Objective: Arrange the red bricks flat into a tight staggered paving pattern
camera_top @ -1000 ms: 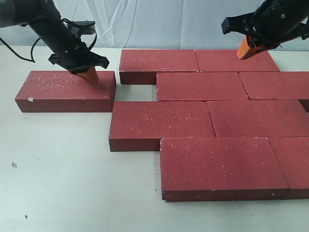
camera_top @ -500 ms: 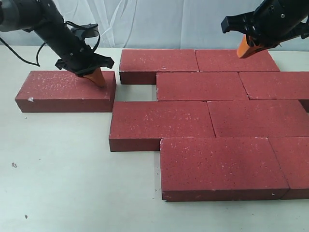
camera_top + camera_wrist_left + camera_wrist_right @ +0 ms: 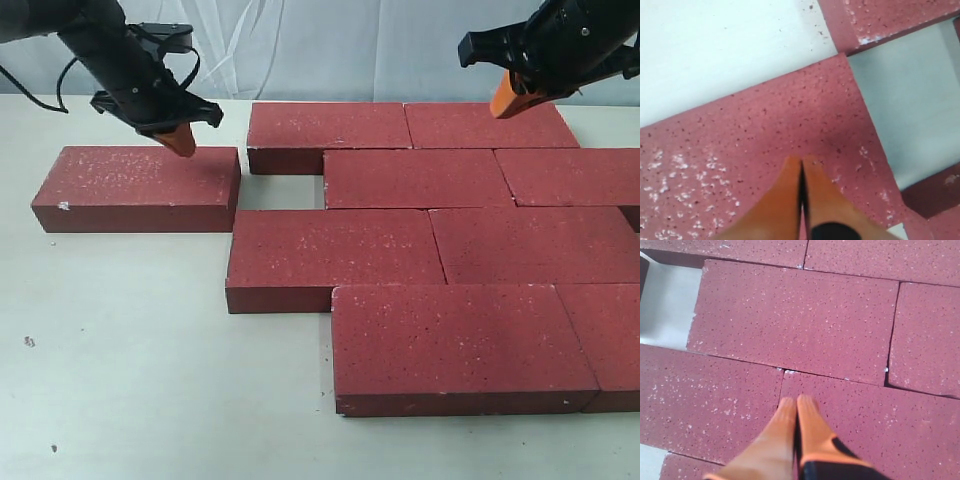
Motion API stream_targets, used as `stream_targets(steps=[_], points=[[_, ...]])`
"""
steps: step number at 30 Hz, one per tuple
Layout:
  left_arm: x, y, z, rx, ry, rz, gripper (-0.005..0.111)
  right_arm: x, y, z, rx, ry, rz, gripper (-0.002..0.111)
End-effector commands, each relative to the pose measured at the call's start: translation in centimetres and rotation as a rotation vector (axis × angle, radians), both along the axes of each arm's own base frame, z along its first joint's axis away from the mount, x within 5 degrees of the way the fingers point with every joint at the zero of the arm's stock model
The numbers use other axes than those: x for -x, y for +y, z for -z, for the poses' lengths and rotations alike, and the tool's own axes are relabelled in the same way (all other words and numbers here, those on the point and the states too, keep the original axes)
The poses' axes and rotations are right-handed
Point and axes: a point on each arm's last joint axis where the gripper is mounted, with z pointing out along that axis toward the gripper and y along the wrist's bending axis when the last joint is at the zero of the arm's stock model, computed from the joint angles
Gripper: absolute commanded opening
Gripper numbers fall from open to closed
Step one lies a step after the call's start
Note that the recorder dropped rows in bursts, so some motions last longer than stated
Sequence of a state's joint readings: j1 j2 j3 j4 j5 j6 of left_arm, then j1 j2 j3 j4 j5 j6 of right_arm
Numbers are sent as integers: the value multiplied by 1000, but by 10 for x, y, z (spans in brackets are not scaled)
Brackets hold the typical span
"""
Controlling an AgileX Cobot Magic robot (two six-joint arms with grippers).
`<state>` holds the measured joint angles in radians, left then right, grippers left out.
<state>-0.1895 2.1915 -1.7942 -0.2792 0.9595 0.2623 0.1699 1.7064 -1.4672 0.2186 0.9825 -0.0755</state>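
Bricks in the exterior view: one loose brick [image 3: 135, 187] lies flat on the worktop [image 3: 120, 340], apart from the paved bricks [image 3: 430, 260], its long axis parallel to their rows. My left claw [image 3: 181, 143], fingers pressed together and empty, hangs over its far edge, near the end facing the paving. I can't tell whether the tip touches. My right claw [image 3: 507, 105], also pinched together and empty, sits over the paving, so my left arm is nearer. I judge the coming move a lengthwise shove toward the second-row brick [image 3: 418, 178].

Left wrist view: here I see the bare pocket [image 3: 905, 100] just past the loose brick's end.

Right wrist view: here the paving's tight seams show, with that pocket at the second-row brick's end.
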Motion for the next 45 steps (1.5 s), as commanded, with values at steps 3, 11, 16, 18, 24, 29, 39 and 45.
stream_targets(steps=[3, 11, 16, 18, 24, 29, 39, 45], points=[[-1, -4, 15, -20, 35, -1, 0, 0, -3, -1, 1, -16, 4, -1], [3, -29, 25, -2, 50, 37, 0, -1, -3, -1, 0, -29, 6, -1], [3, -39, 23, 60, 41, 22, 0, -1, -3, -1, 2, -30, 6, -1], [2, -41, 21, 96, 38, 5, 0, -1, -3, -1, 2, -30, 6, -1], [-1, -28, -3, 87, -11, -3, 0, -1, -3, -2, 6, -34, 6, -1], [-4, 15, -30, 67, -48, -70, 0, -1, -3, -2, 6, -33, 6, -1], [-5, 104, -32, 54, 18, -240, 0, -1, -3, -1, 6, -31, 5, -1], [-3, 137, -29, 11, 24, -295, 0, -2, -3, -1, 4, -28, 6, -1]])
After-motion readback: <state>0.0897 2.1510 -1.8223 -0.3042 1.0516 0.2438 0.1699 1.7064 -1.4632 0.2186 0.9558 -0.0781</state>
